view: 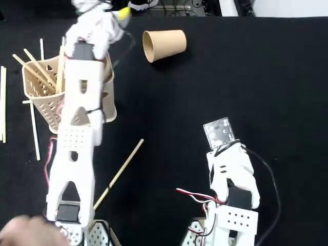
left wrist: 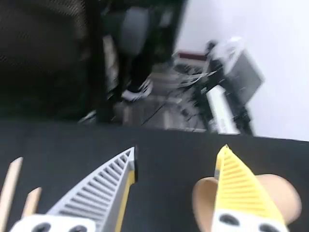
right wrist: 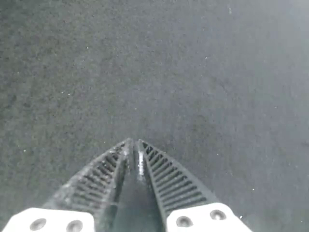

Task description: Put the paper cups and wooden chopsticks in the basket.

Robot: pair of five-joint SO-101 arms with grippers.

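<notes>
White plastic makes up both arms. The left arm (view: 77,138) stretches from the near edge of the black cloth surface (view: 266,77) towards its far left corner, passing over the beige perforated plastic basket (view: 43,100). The left hand (left wrist: 178,150) is raised above the far edge, its grey and yellow fingers spread wide with nothing between them. The right arm (view: 233,195) sits folded by the near edge on the right. The right hand (right wrist: 134,141) points down at bare cloth, its dark ribbed fingers pressed together and holding nothing.

The brown paper cup (view: 164,45) lies on its side near the far edge, about midway along, with its mouth turned towards the left arm. In the left wrist view it shows just behind the yellow finger (left wrist: 241,186).

The basket stands near the left edge with several pale wooden chopsticks (view: 38,69) leaning out of it. One loose chopstick (view: 121,170) lies slantwise beside the left arm. Other sticks (view: 35,136) lie between the basket and the left edge.
</notes>
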